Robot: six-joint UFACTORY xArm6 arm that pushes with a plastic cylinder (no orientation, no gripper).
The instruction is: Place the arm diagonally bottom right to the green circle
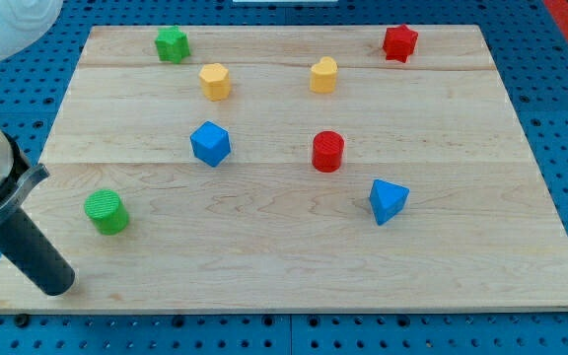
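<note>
The green circle (106,211) is a short green cylinder near the view's left edge of the wooden board (294,256). My rod comes in from the view's left edge and its tip (57,286) rests on the board near the bottom left corner. The tip lies below and a little to the left of the green circle, apart from it.
A green star-like block (173,44) sits at top left. A yellow hexagon (215,81), a yellow heart-like block (323,75), a red star (399,42), a blue block (210,143), a red cylinder (327,151) and a blue triangle (388,201) lie across the board.
</note>
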